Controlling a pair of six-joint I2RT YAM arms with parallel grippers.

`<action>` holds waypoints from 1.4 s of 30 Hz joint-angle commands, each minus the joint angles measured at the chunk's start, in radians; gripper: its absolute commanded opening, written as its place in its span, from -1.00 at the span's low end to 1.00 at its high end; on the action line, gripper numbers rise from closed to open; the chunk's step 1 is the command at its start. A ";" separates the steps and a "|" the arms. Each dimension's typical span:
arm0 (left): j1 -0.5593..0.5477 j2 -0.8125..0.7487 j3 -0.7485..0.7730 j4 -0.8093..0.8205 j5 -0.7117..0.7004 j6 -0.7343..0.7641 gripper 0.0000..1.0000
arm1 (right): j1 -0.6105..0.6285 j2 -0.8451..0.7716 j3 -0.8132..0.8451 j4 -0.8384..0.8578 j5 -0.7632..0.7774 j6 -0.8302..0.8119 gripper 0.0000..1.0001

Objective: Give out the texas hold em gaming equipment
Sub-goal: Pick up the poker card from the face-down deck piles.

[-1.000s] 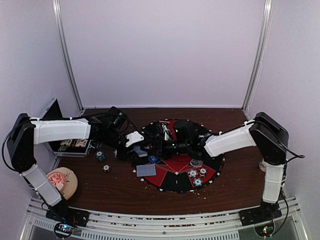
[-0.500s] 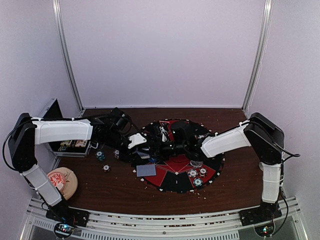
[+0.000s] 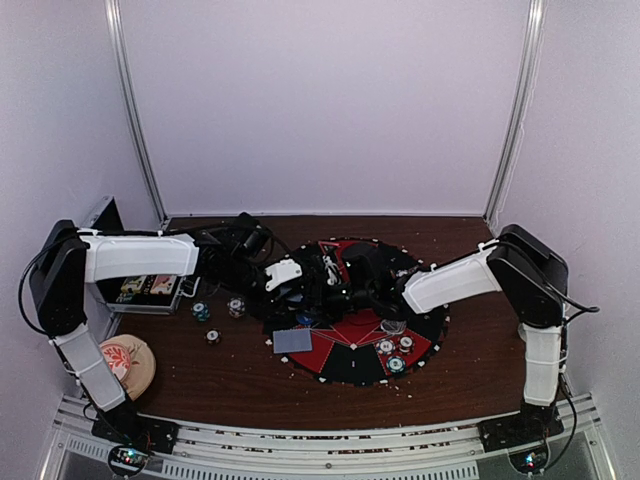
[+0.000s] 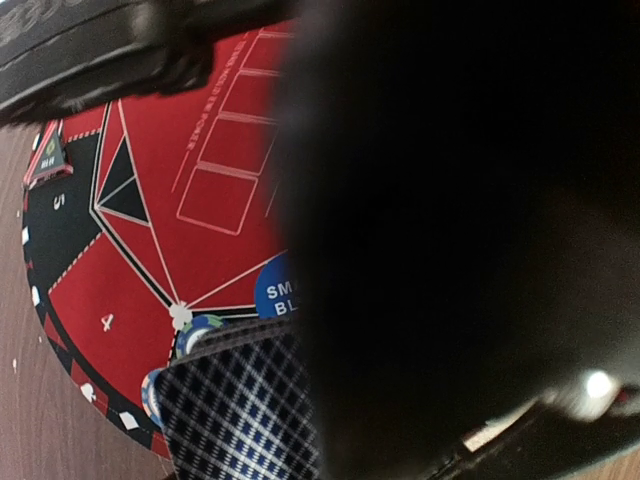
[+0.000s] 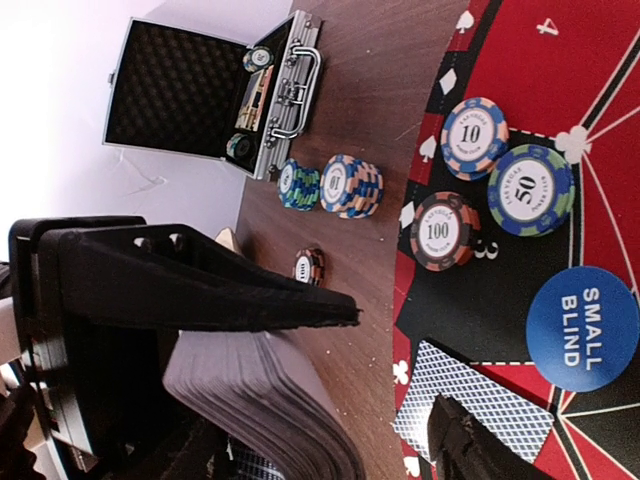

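While one card (image 3: 292,341) lies face down at the mat's (image 3: 352,370) near edge, apparently already dealt, the right gripper (image 5: 398,365) stands jaws apart at the raised deck (image 5: 265,400), seemingly to draw another. Only its wrist view shows this. The left gripper's (image 3: 298,288) grip cannot be told, as its camera is blocked. Chip stacks (image 5: 350,185) wait beyond on the counter (image 5: 370,80), near the case (image 5: 190,90).

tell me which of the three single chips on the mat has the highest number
The 100 chip, black with reddish edge marks; the blue-and-orange 10 chip and the green-edged 50 chip beside it show lower numbers.
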 commanded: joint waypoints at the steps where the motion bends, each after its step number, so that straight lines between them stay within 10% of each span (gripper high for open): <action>1: -0.001 0.027 0.023 0.003 -0.104 -0.091 0.01 | 0.009 -0.021 0.018 -0.003 0.009 -0.041 0.42; 42: -0.019 -0.106 -0.070 0.025 0.129 0.093 0.03 | -0.002 0.010 0.056 -0.004 -0.074 -0.043 0.12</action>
